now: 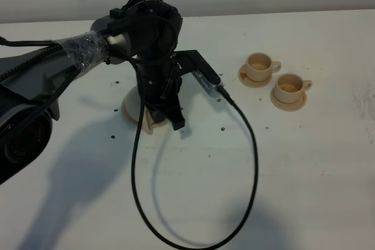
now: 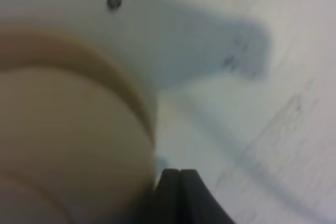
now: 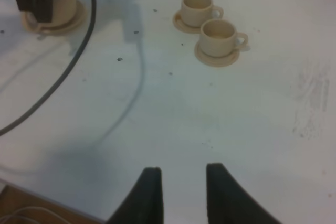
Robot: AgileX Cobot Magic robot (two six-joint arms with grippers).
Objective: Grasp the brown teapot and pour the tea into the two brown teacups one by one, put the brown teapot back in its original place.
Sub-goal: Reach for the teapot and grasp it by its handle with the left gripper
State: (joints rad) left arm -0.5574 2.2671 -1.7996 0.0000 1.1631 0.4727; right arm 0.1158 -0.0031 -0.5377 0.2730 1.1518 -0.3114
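Observation:
The brown teapot (image 2: 68,145) sits on its wide tan saucer (image 1: 131,108) at the left-middle of the table, mostly hidden under my left arm in the high view. My left gripper (image 1: 168,119) is low at the teapot's side with its fingertips (image 2: 170,182) closed together; the handle is hidden. In the right wrist view the teapot (image 3: 64,1) shows beside that gripper. The two brown teacups (image 1: 258,65) (image 1: 288,86) stand upright on small saucers at the right back, also seen in the right wrist view (image 3: 197,6) (image 3: 218,32). My right gripper (image 3: 181,182) is open and empty, far from them.
A black cable (image 1: 253,162) loops from the left arm across the middle of the white table, also in the right wrist view (image 3: 68,66). The table's near edge (image 3: 31,195) shows by the right gripper.

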